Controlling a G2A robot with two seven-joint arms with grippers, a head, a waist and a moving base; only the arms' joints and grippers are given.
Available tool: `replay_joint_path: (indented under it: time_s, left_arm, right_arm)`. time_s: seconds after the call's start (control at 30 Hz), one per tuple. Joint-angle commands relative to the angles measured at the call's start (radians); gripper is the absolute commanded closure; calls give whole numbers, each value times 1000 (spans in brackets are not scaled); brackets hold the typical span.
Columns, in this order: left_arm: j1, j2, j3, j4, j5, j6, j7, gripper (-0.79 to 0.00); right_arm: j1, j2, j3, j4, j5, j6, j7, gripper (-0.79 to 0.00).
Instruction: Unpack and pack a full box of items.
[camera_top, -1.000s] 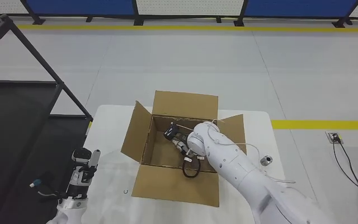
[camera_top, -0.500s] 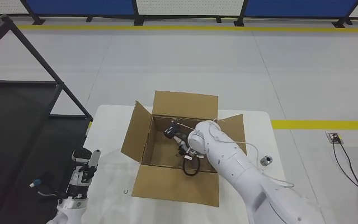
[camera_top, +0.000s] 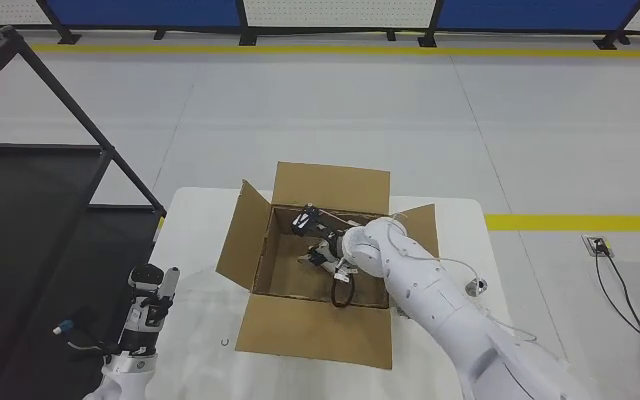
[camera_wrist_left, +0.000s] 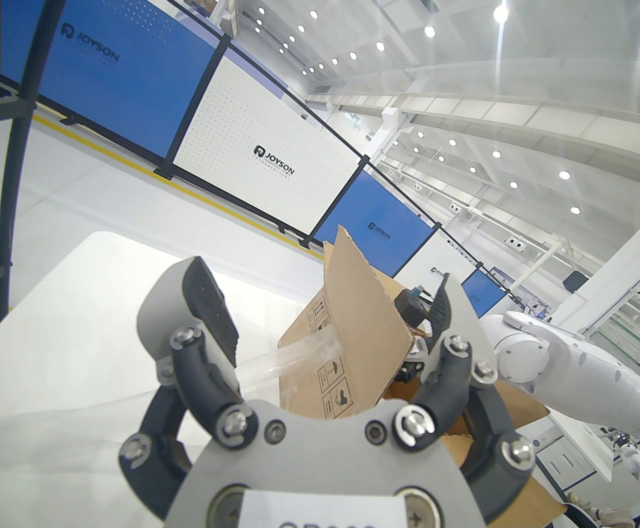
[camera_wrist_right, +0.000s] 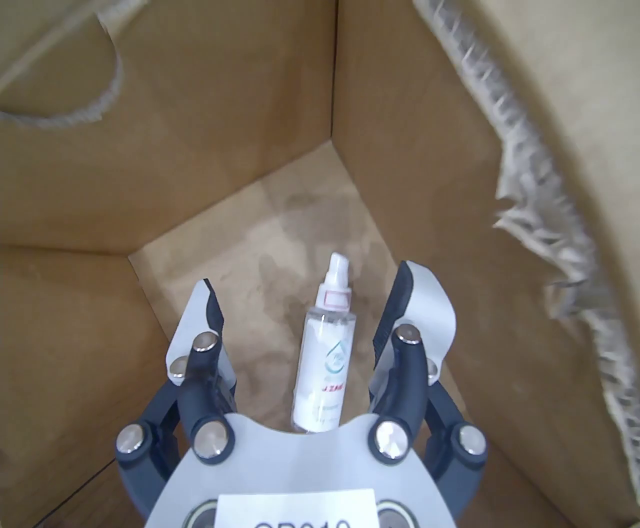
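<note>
One white counter (camera_top: 200, 310) carries an open cardboard box (camera_top: 331, 186). The right gripper (camera_wrist_right: 307, 277) hangs inside the box, jaws wide, on either side of a clear spray bottle (camera_wrist_right: 324, 370) lying on the box floor. The left gripper (camera_wrist_left: 322, 272) is beside the box, jaws wide and empty.

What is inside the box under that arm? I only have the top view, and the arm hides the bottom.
Observer: A spray bottle lies flat on the floor of the box, nozzle pointing away from the wrist camera.
Operator: Is it gripped?
Observer: No. The right gripper is open, with the bottle lined up between its fingers but not clamped.
Operator: And the other arm?
Observer: The left gripper is open and empty, outside the box and facing its side.
</note>
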Motion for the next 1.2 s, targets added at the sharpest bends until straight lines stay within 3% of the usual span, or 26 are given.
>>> replay_joint_path:
  time_s: [0.0,0.17,0.33,0.53,0.9,1.17]
  left_arm:
    - [0,0,0,0,0,0,0,-785]
    - [0,0,0,0,0,0,0,-785]
    - [0,0,0,0,0,0,0,-785]
    - [0,0,0,0,0,0,0,-785]
    - [0,0,0,0,0,0,0,-785]
    - [0,0,0,0,0,0,0,-785]
  right_arm:
    - [-36,38,32,-92,-32,-2,-36,-757]
    - [-163,141,156,-376,-124,53,-27,-757]
    - [-365,244,358,-752,-214,76,54,-785]
    - [-610,318,591,-1080,-266,40,88,-785]
    - [-1080,389,993,-1406,-311,-39,-122,-785]
    - [-1362,409,1238,-1408,-289,-140,-368,-785]
